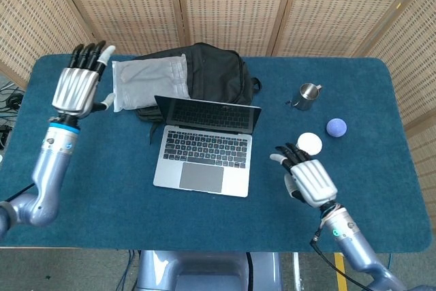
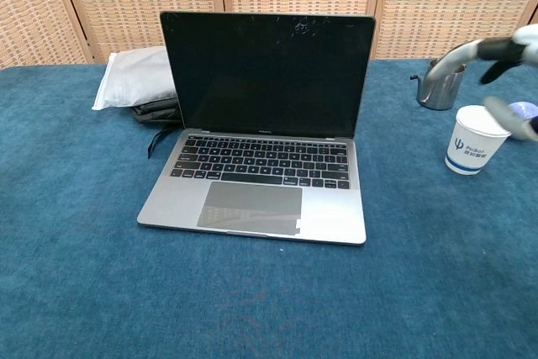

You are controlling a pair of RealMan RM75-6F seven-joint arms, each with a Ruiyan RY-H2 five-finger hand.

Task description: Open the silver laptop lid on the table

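The silver laptop [image 1: 204, 144] [image 2: 261, 157] stands open at the table's middle, its dark screen upright and its keyboard showing. My left hand [image 1: 78, 86] is raised at the far left, well away from the lid, fingers spread and empty. My right hand [image 1: 308, 176] hovers to the right of the laptop's base, fingers apart, holding nothing. In the chest view only its blurred fingers [image 2: 504, 50] show at the right edge.
A black backpack [image 1: 214, 69] with a grey pouch [image 1: 150, 83] [image 2: 139, 77] on it lies behind the laptop. A steel cup [image 1: 308, 97] [image 2: 439, 83], a white paper cup [image 1: 310, 142] [image 2: 475, 140] and a purple ball [image 1: 336, 127] stand at the right.
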